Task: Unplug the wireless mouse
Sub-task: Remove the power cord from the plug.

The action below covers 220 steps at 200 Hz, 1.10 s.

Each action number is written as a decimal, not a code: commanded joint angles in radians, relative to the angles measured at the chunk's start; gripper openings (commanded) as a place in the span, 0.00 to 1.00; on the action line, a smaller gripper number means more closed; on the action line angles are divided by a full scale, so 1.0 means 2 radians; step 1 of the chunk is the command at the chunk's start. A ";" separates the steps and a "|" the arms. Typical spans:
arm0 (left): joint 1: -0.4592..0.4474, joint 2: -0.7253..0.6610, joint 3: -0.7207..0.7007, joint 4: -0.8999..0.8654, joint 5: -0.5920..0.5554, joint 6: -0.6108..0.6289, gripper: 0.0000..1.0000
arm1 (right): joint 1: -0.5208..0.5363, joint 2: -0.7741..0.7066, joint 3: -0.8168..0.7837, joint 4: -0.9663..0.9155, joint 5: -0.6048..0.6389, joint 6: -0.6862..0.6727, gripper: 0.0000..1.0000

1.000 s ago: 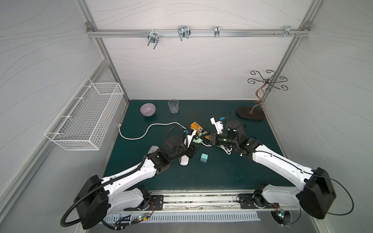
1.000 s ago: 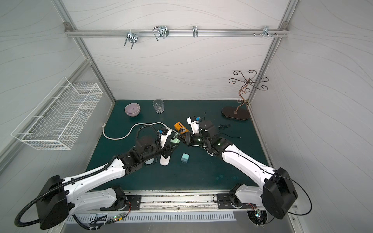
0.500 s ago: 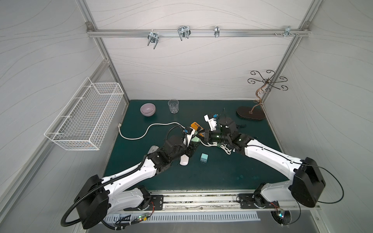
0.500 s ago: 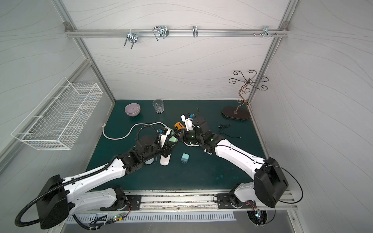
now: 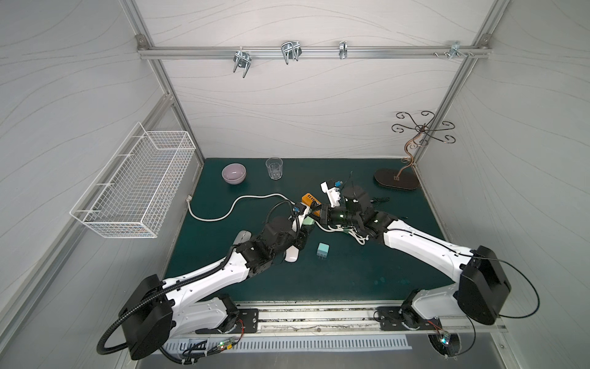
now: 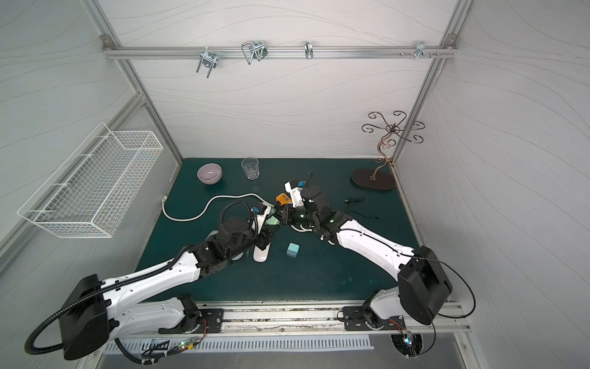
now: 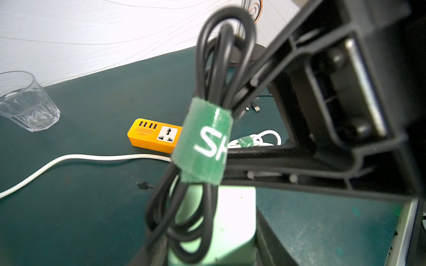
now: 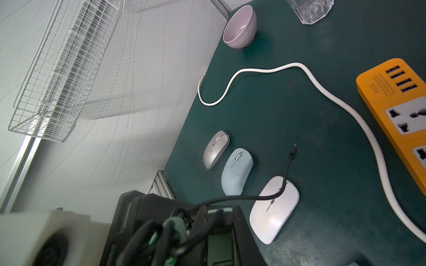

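Your left end effector (image 5: 306,230) clamps charger (image 7: 235,218); right end effector (image 5: 318,219) pinches cable (image 7: 202,69) bundle at strap (image 7: 202,142). Mouse (image 8: 274,209) on tabletop (image 5: 351,271), 7 o'clock from left end effector.

Both my arms stretch low over the surface (image 5: 351,271) and meet on the near side of the orange power strip (image 5: 311,202); my left gripper (image 5: 306,225) has its jaws clamped on a pale green charger (image 7: 235,207); my right gripper (image 5: 321,215) faces it, jaws pinching the black cable bundle (image 7: 202,147) above.
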 commanded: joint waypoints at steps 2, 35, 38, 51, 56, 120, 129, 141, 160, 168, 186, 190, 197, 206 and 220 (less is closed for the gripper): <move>-0.009 0.003 0.009 0.034 0.006 0.007 0.09 | -0.009 -0.001 0.010 0.009 0.021 -0.010 0.00; -0.009 0.007 0.009 0.029 0.012 -0.004 0.08 | -0.027 -0.015 0.012 0.019 0.045 -0.027 0.00; -0.009 0.008 0.010 0.028 0.013 -0.005 0.08 | -0.027 -0.017 0.012 0.019 0.048 -0.031 0.00; -0.009 0.011 0.012 0.025 0.013 -0.009 0.08 | -0.030 -0.025 0.013 0.020 0.064 -0.040 0.00; -0.009 0.011 0.012 0.025 0.014 -0.010 0.08 | -0.033 -0.028 0.012 0.022 0.065 -0.043 0.00; -0.009 0.019 0.015 0.028 0.027 -0.027 0.07 | -0.060 -0.051 -0.016 0.058 0.082 -0.045 0.00; -0.010 0.021 0.015 0.027 0.031 -0.031 0.07 | -0.064 -0.052 -0.019 0.066 0.083 -0.044 0.00; -0.010 0.024 0.013 0.032 0.037 -0.037 0.07 | -0.070 -0.052 -0.021 0.071 0.083 -0.042 0.00; -0.010 0.036 0.017 0.033 0.047 -0.040 0.07 | -0.076 -0.056 -0.023 0.075 0.084 -0.042 0.00; -0.010 0.041 0.021 0.030 0.050 -0.040 0.07 | -0.079 -0.059 -0.025 0.079 0.087 -0.042 0.00; -0.010 0.046 0.023 0.029 0.054 -0.043 0.06 | -0.085 -0.068 -0.031 0.086 0.095 -0.041 0.00; -0.009 0.046 0.023 0.029 0.054 -0.044 0.06 | -0.086 -0.069 -0.032 0.087 0.096 -0.041 0.00; -0.010 0.045 0.021 0.030 0.054 -0.044 0.06 | -0.088 -0.071 -0.033 0.089 0.098 -0.040 0.00; -0.010 0.044 0.020 0.030 0.051 -0.045 0.06 | -0.092 -0.075 -0.035 0.091 0.098 -0.039 0.00; -0.009 0.043 0.021 0.027 0.050 -0.044 0.06 | -0.096 -0.077 -0.036 0.091 0.098 -0.038 0.00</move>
